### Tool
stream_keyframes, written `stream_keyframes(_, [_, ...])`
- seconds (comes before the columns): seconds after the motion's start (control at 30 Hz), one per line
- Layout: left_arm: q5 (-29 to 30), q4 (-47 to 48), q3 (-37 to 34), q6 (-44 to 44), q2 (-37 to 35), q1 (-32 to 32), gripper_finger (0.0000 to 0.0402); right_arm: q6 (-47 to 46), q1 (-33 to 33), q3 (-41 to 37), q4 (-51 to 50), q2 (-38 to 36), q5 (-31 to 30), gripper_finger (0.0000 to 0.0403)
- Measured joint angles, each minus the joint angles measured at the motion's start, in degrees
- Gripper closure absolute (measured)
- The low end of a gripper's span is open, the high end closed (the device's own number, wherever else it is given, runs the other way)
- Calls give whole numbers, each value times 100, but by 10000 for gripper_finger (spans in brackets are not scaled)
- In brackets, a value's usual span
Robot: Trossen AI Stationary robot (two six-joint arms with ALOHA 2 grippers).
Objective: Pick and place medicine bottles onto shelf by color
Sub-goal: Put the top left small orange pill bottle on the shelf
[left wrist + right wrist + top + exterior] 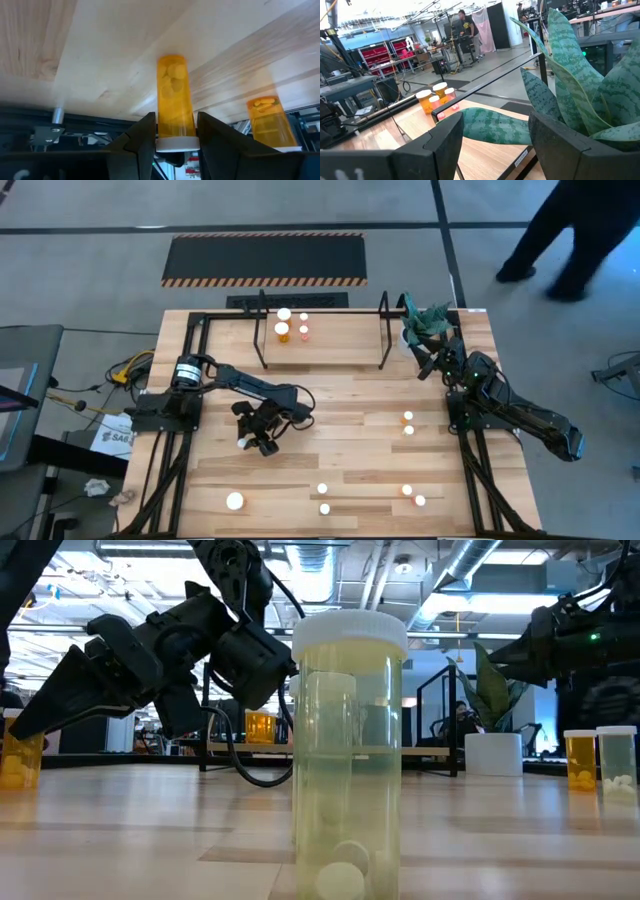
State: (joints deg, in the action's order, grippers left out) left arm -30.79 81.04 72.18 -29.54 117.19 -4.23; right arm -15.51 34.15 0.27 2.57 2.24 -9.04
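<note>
while upright, an orange bottle (175,102) stands between left end effector (175,135) fingers.

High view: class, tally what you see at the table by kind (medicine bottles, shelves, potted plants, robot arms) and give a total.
medicine bottles: 12
shelf: 1
potted plant: 1
robot arms: 2, the left arm and the right arm
Total: 16
</note>
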Motion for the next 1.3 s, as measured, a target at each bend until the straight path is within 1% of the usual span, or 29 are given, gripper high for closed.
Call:
stream_keyframes(0.4, [44,8,10,-175,4,0,266,0,1,-2,0,1,0,154])
stream_keyframes(0.73, [346,-122,228,-66,15,0,212,0,1,-2,-1,1,0,154])
stream_keyframes(0.9, [658,-84,498,135,15,11,203,0,1,-2,0,2,0,154])
stream_keyframes(1.0, [911,-19,712,314,-62,11,203,0,2,0,0,2,0,154])
stream_keyframes(1.13, [1647,-151,833,330,-529,-95,203,0,1,-2,-1,0,0,154])
stream_keyframes(1.2, [2106,-340,811,61,-914,-223,203,0,1,-2,0,0,0,154])
stream_keyframes(1.3, [2661,-373,738,-545,-1492,-496,203,0,2,0,0,0,0,154])
